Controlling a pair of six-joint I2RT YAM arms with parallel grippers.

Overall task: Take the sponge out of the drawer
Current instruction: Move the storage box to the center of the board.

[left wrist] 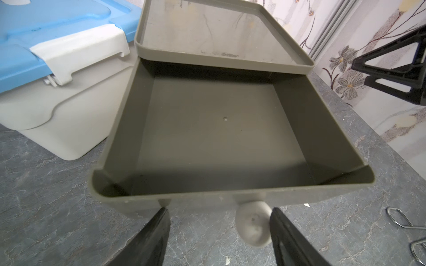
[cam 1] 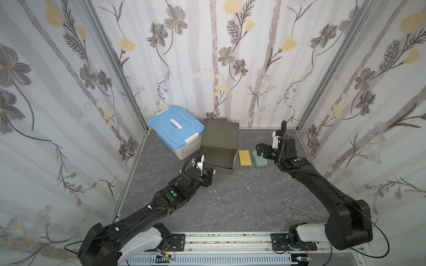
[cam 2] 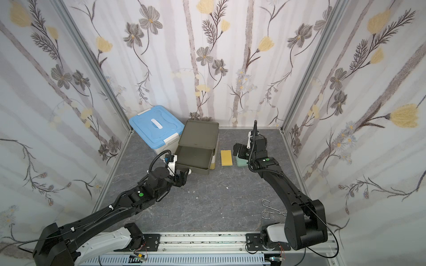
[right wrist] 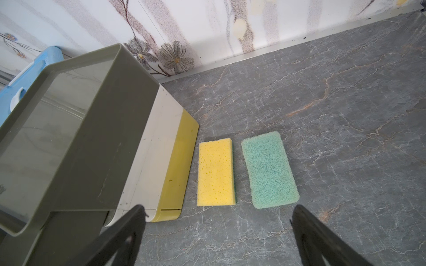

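Green sponge (right wrist: 269, 170) and yellow sponge (right wrist: 215, 171) lie on the table (right wrist: 322, 115) beside the empty drawer (left wrist: 207, 129); right pincer (right wrist: 219, 214) hovers there, wide open, empty. Left pincer (left wrist: 219, 209), loose around the drawer knob (left wrist: 252, 221), should back straight off.

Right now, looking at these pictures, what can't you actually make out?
Blue-lidded bin: contents hidden by its shut lid, in both top views.
White drawer and yellow drawer: closed, insides unseen, right wrist view.
Green sponge: partly covered by the right gripper in a top view.
Tongs: tips behind the right arm in a top view.
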